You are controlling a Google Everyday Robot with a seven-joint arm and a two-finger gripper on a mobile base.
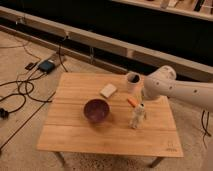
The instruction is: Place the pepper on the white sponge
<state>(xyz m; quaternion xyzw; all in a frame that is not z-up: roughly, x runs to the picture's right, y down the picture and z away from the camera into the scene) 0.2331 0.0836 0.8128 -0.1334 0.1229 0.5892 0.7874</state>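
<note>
One view carries it all, and it sits high, looking down at a slant over the near edge of the wooden table (75, 135). It faces toward 12 o'clock, where a long low ledge (100, 42) crosses the frame. It stands at middle range: the whole tabletop fits, centred, with floor around it. Cables (20, 95) trail off at 9 o'clock. The white arm (185, 91) enters from 3 o'clock, and the gripper (143, 96), jaws apart, hangs at its end over the table's 2 o'clock corner.
</note>
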